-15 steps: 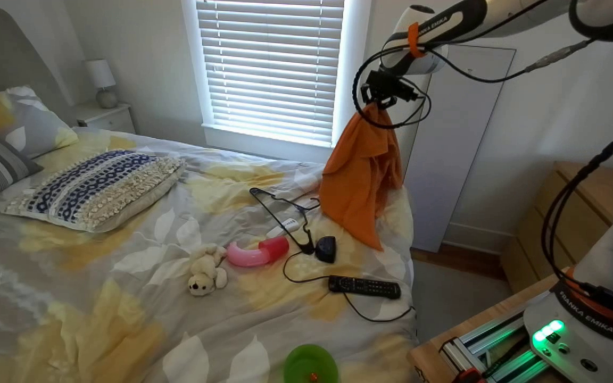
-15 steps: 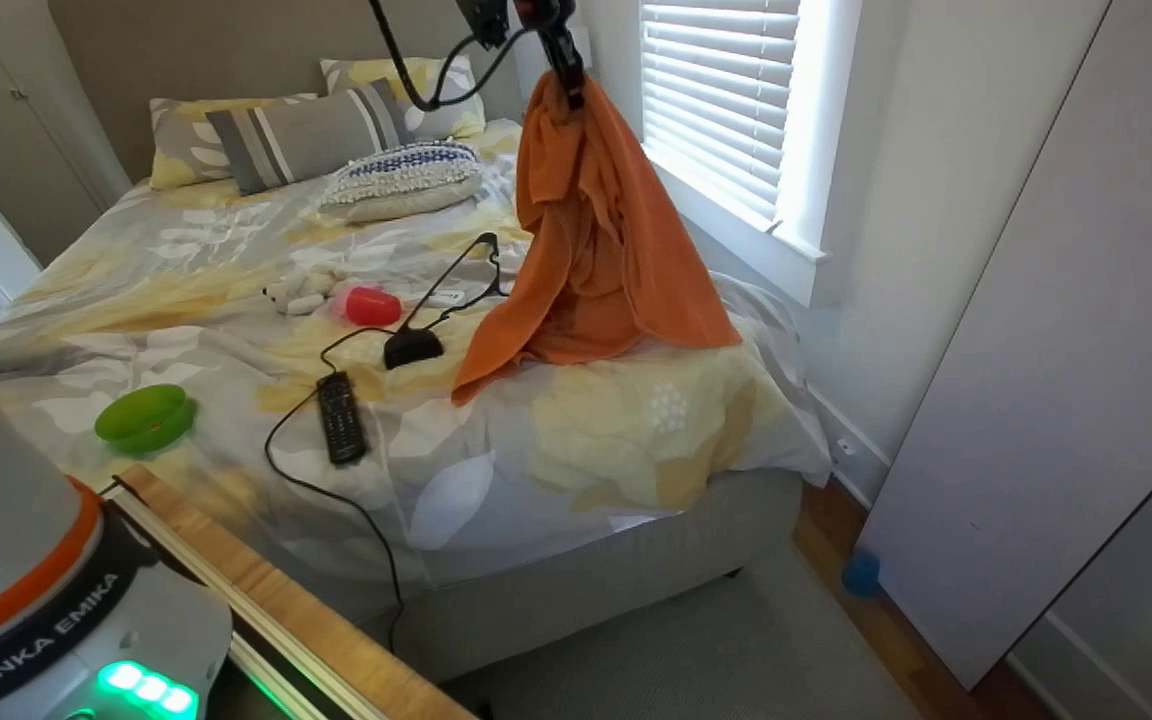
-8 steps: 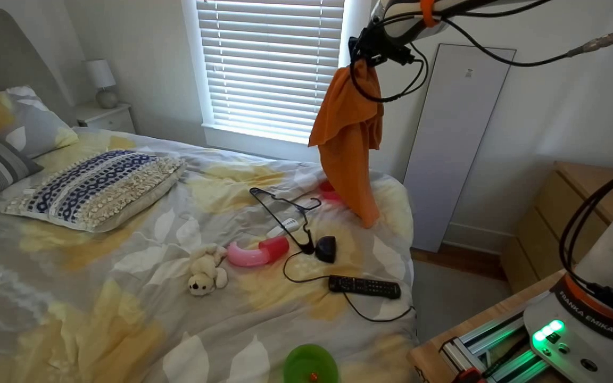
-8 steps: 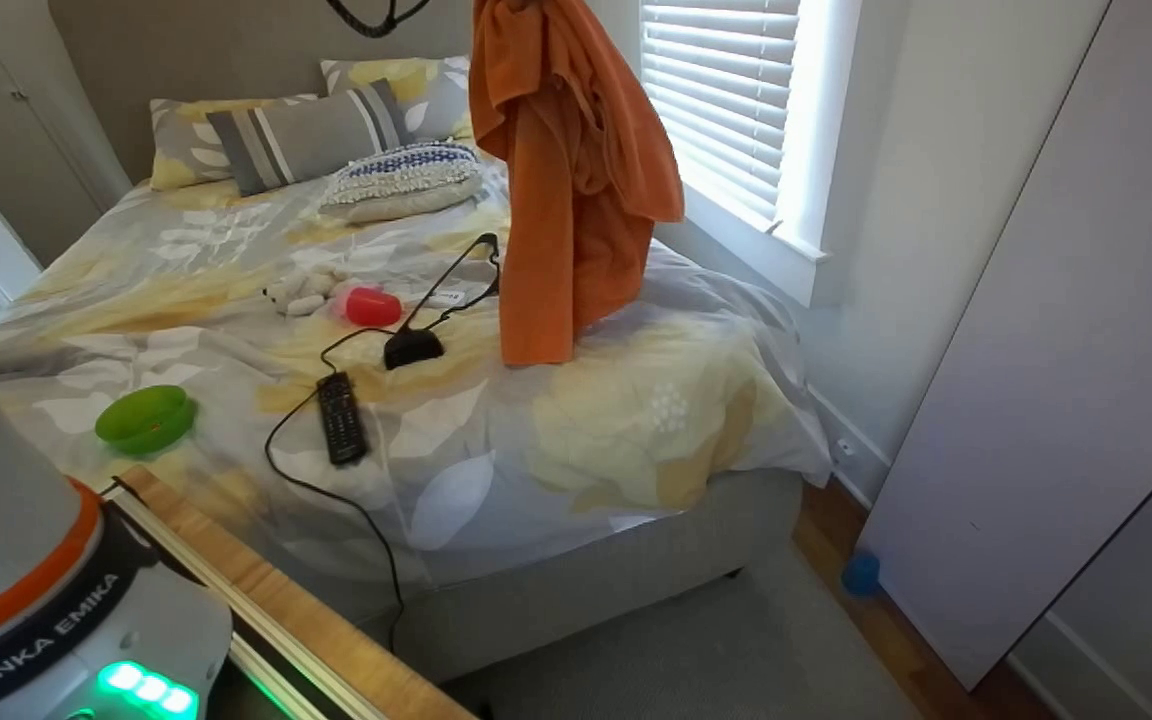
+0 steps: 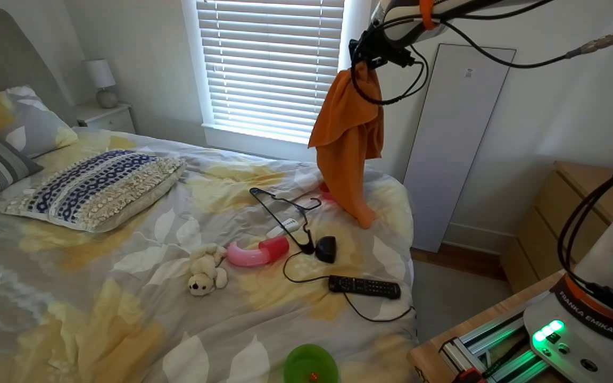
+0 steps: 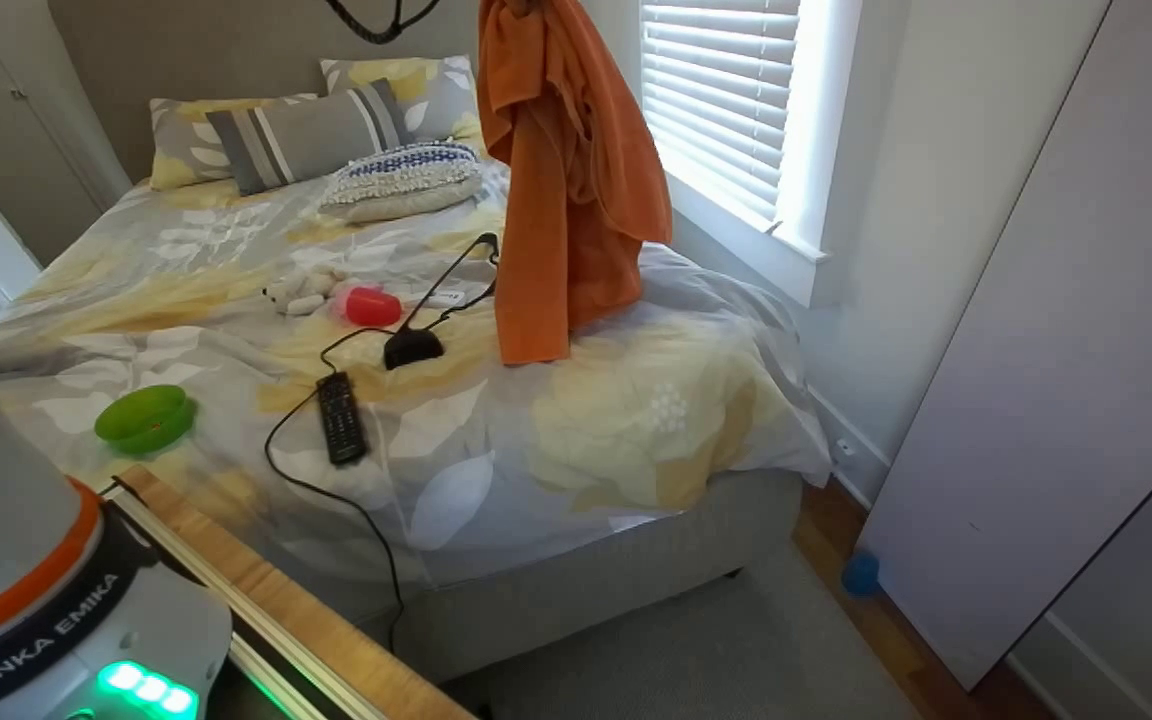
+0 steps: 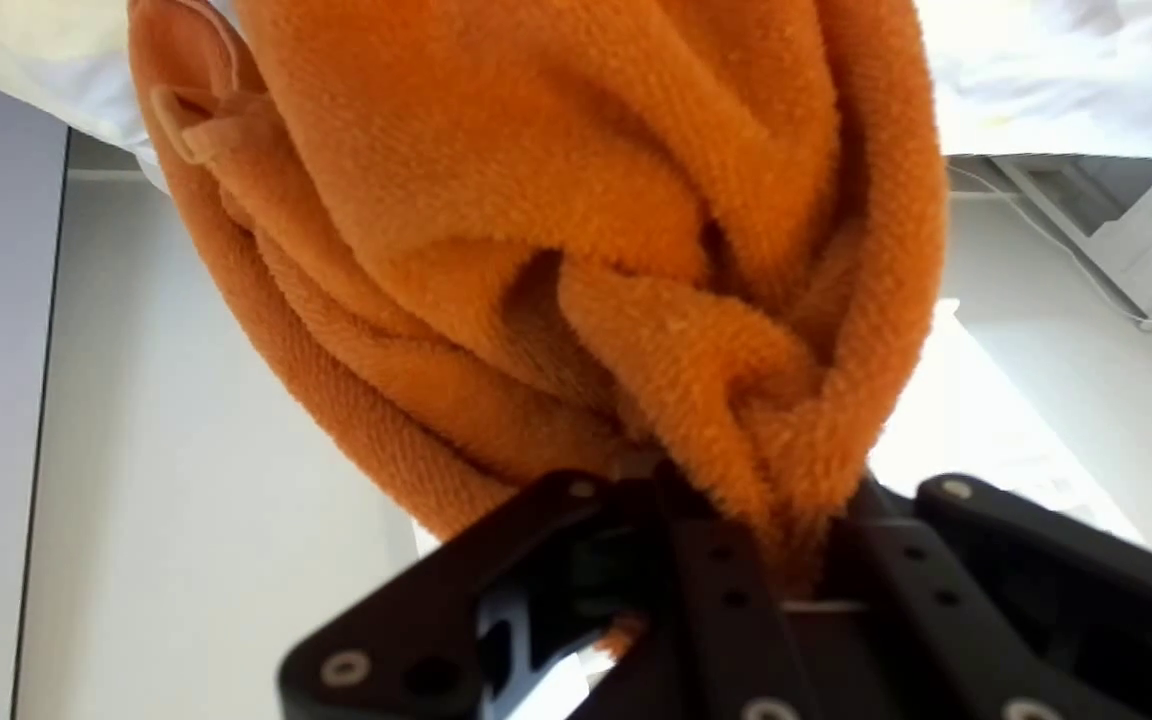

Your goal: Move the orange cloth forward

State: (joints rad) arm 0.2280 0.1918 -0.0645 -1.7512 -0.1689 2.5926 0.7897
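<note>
Well, the orange cloth (image 5: 348, 127) hangs in the air over the foot end of the bed (image 5: 232, 330), bunched at the top and falling in folds. The gripper (image 7: 786, 530) pinches that bunch: in the wrist view the fabric runs in between its two black fingers (image 7: 736, 640) at about five o'clock of the folds. One tail of the cloth reaches down towards the bed, though whether it touches I cannot say for sure.

Taking the cloth as the centre of the dial in an exterior view, a red object (image 5: 325, 192), partly hidden behind it, sits at seven o'clock. Farther out along that line lie a black hanger (image 5: 276, 218), a small white item (image 5: 287, 227) and a curved pink-and-red piece (image 5: 256, 254). A cream stuffed toy (image 5: 207, 270) rests between seven and eight, just beside the pink end. At six comes a dark half-round object (image 5: 326, 249), then a black remote control (image 5: 365, 286), and beyond that a green bowl (image 5: 298, 361). The blue-patterned cushion (image 5: 96, 189) lies well apart near nine, the window blind (image 5: 272, 74) hangs between ten and eleven, a pale panel (image 5: 453, 154) stands at three, and a wooden drawer unit (image 5: 532, 239) is just short of four.
</note>
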